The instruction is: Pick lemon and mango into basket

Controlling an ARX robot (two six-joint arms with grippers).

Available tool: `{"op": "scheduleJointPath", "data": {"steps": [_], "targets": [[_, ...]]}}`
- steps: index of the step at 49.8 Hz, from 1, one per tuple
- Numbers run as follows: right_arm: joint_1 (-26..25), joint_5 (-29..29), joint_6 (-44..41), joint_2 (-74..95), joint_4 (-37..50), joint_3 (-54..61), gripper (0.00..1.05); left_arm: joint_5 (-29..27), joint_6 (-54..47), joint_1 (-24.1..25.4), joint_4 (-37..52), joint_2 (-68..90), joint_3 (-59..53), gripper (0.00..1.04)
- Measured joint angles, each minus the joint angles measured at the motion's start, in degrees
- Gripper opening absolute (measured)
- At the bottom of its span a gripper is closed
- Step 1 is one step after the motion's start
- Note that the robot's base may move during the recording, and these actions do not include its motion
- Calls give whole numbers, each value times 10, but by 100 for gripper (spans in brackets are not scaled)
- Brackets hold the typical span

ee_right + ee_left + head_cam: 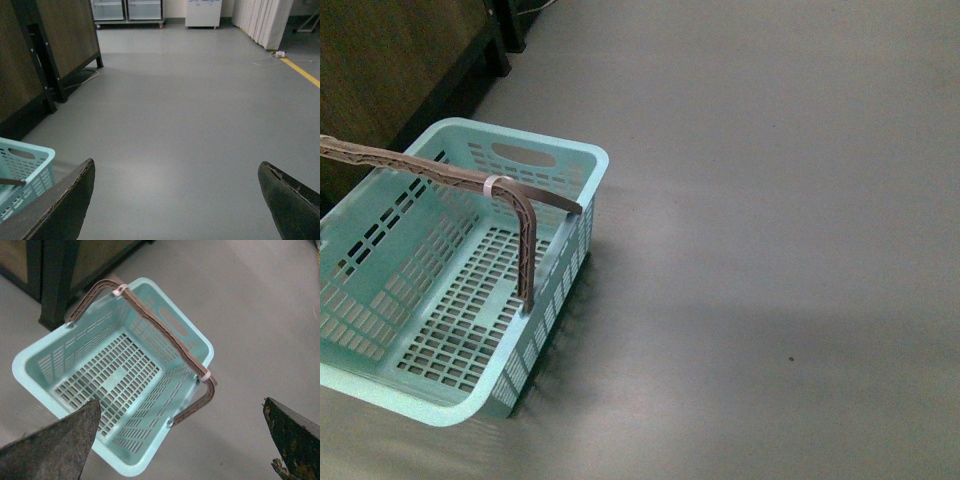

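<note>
The light teal basket (565,150) stands on the grey floor at the left of the front view, with nothing inside it. Its brown handle (525,250) with a white band is swung up across the top. Seen from above in the left wrist view, the basket (30,367) lies under my open left gripper (182,440), whose fingers (55,445) frame one corner and the floor beside it. My right gripper (177,200) is open over bare floor, with a corner of the basket (42,160) at the view's edge. Lemon and mango are out of view. Neither arm shows in the front view.
A dark wooden cabinet with black legs (390,70) stands just behind the basket. The same cabinet (40,60) shows in the right wrist view. Far off are glass-door cabinets (127,10), a white unit (202,12), a curtain (262,20) and a yellow floor line (302,72).
</note>
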State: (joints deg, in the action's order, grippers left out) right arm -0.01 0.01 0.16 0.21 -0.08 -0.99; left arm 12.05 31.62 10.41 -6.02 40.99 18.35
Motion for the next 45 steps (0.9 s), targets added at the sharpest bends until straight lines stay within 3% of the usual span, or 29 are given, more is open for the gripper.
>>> {"op": "scheduleJointPath", "data": {"steps": [7, 16, 24, 42, 45], "targets": [[0, 0, 0, 0, 0, 0, 96, 2, 116, 20, 115, 209, 36, 98], [0, 0, 0, 0, 0, 0, 96, -32, 218, -12, 232, 474, 131, 98], [0, 0, 0, 0, 0, 0, 96, -54, 269, -55, 252, 623, 230, 98], [0, 0, 0, 0, 0, 0, 96, -78, 294, -103, 236, 800, 382, 98], [0, 0, 0, 0, 0, 0, 96, -80, 296, -107, 232, 817, 403, 90]]}}
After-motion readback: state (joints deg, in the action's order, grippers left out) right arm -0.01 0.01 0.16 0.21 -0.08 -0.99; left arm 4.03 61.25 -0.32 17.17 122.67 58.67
